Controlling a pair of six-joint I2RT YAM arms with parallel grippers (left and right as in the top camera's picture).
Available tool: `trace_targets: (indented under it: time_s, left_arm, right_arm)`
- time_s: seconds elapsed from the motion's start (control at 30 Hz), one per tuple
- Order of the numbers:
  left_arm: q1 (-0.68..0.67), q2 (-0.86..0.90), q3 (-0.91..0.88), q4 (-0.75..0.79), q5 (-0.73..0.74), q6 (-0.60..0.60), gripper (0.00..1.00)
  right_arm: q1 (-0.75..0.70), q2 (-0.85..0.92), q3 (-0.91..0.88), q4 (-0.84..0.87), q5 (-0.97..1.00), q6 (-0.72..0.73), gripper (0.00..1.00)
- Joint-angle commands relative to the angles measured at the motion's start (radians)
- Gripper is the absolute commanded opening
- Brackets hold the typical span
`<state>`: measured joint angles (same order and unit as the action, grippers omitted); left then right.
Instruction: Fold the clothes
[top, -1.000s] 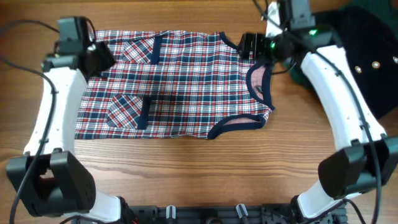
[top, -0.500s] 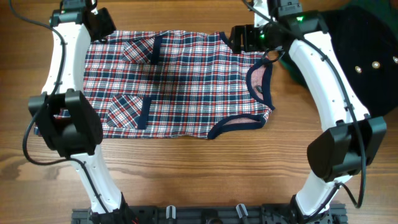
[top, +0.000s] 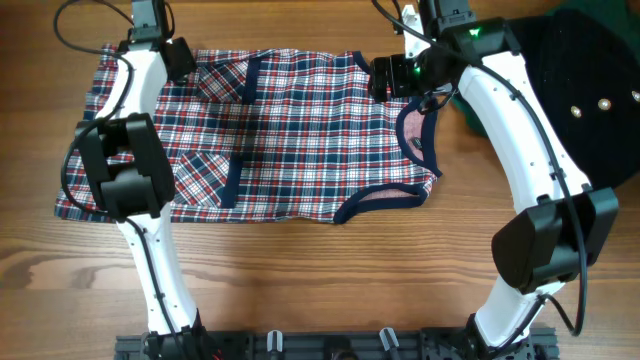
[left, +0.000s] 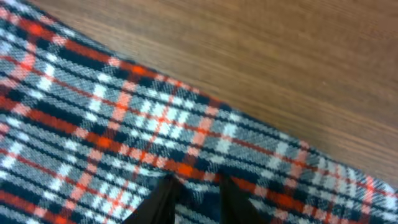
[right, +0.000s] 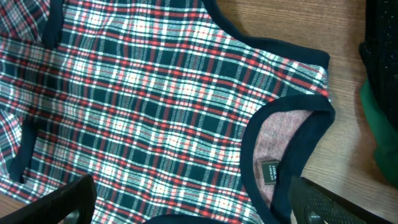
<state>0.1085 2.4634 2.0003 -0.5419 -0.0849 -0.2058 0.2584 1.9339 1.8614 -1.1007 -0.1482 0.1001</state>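
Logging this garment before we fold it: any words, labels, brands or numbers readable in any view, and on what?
Neck label, sewn inside the neckline of the plaid sleeveless garment: pale print, too small to read.
No other text, brand, number or sign shows in any view.

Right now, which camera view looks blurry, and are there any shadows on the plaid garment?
Left wrist: soft throughout, the plaid garment smeared, dark fingertips out of focus. Right wrist: crisp weave. Overhead: even light, faint soft shadows on the fabric.
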Motion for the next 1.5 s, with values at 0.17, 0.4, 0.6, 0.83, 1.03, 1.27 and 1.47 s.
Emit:
trace_targets:
  time_s: [0.17,0.4,0.6,0.83,1.03,1.27,1.47]
  left_arm:
    - [0.011,0.047,0.013,0.057,-0.018,0.016,0.24]
    - [0.011,0.048,0.014,0.019,-0.018,0.017,0.22]
    - [0.01,0.048,0.014,0.027,-0.018,0.016,0.04]
    - [0.024,-0.009,0.026,-0.011,-0.074,-0.15,0.4]
    - [0.093,-0.023,0.025,-0.014,-0.001,-0.385,0.51]
    - [0.14,-0.023,0.026,0.031,0.121,-0.387,0.39]
    - [0.138,-0.023,0.025,0.052,0.122,-0.387,0.32]
  right_arm:
    - [-0.001,0.004,0.01,-0.003,0.023,0.011,1.0]
    - [0.0,0.006,0.01,0.011,0.022,0.015,1.0]
    - [0.0,0.006,0.01,0.005,0.022,0.015,1.0]
    - [0.0,0.006,0.01,0.001,0.021,0.016,1.0]
    - [0.0,0.006,0.01,-0.012,0.022,0.01,1.0]
    - [0.0,0.006,0.004,0.005,0.022,0.011,1.0]
    - [0.0,0.006,-0.016,0.006,0.022,0.011,1.0]
